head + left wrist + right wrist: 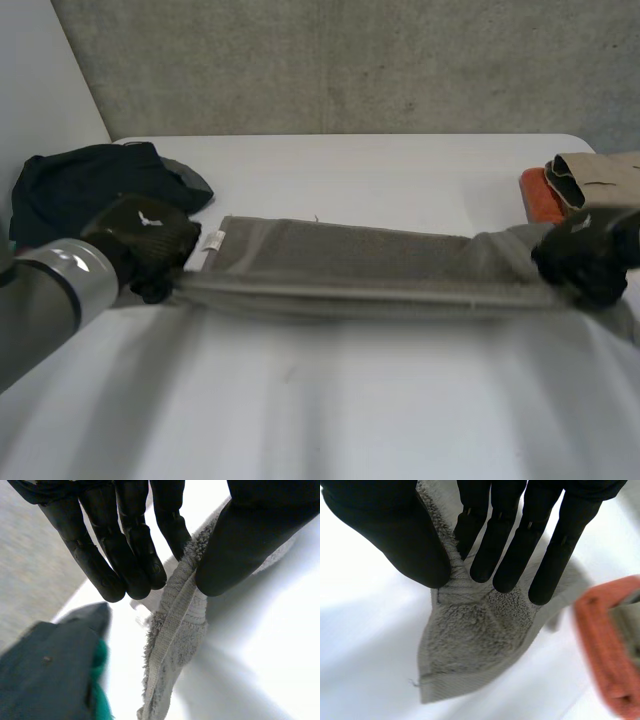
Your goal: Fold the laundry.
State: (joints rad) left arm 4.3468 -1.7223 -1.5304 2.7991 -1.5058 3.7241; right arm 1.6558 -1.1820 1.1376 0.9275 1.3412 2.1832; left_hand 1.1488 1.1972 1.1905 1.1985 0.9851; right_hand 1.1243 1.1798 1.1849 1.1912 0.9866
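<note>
A grey towel [350, 268] is stretched in a long band across the table between my two hands. My left hand [145, 245] holds its left end; in the left wrist view the thumb [240, 545] and fingers [135, 555] pinch the towel's hem [175, 625], whose corner hangs below them. My right hand [585, 255] holds the right end; in the right wrist view the thumb [405, 540] and straight fingers [520, 545] pinch the fleecy towel corner [470, 645], which droops under them.
A dark crumpled garment [85, 185] lies at the back left, seen beside my left hand as dark cloth [50, 670]. At the back right sits a stack of folded cloth, orange [540, 195] and tan [595, 180], also orange cloth [610, 645]. A concrete wall rises behind the white table [330, 400].
</note>
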